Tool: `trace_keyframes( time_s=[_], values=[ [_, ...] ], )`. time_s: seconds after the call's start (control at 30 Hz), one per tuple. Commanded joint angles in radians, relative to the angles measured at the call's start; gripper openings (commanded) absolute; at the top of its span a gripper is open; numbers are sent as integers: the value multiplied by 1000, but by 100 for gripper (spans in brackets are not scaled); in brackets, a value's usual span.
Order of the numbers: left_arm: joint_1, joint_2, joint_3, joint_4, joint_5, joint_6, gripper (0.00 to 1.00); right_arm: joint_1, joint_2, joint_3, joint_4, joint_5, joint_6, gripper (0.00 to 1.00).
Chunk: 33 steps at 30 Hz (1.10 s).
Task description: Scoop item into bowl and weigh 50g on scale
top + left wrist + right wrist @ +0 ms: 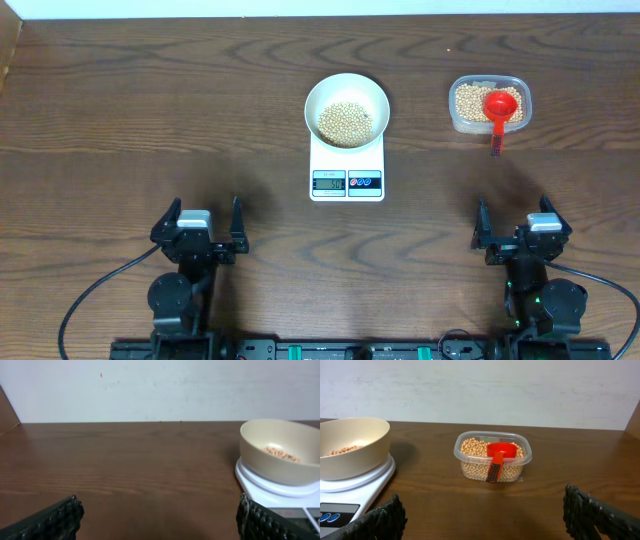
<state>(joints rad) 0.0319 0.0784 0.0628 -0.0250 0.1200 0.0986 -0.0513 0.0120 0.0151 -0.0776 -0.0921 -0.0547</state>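
Brown wood-grain bench (130,110) carries everything; the white scale (327,160) sits at upper centre of the overhead frame, its display toward the bottom edge, digits too small to read; the white bowl (314,98) stands on the scale's platform with a layer of tan beans (345,122) in its bottom; in the upper right, well apart from the scale, a clear plastic tub (453,110) holds more beans; a red scoop (501,104) rests in it, handle hanging over the tub's lower rim; the left fingers (52,521), at lower left, are spread wide and hold nothing; the right fingers (379,522), at lower right, are likewise apart and empty.
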Motion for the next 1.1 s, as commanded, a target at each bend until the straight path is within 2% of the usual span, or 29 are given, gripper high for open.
trace_keyframes(
  time_s=[0.0, 0.17, 1.07],
  values=[
    [5, -43, -41, 12, -17, 40, 100, -8, -6, -6, 2, 11, -5, 99],
    [5, -77, -59, -37, -17, 40, 100, -8, -6, -6, 2, 11, -5, 99],
    [0, -53, -59, -38, -24, 36, 100, -8, -6, -6, 2, 11, -5, 99]
  ],
)
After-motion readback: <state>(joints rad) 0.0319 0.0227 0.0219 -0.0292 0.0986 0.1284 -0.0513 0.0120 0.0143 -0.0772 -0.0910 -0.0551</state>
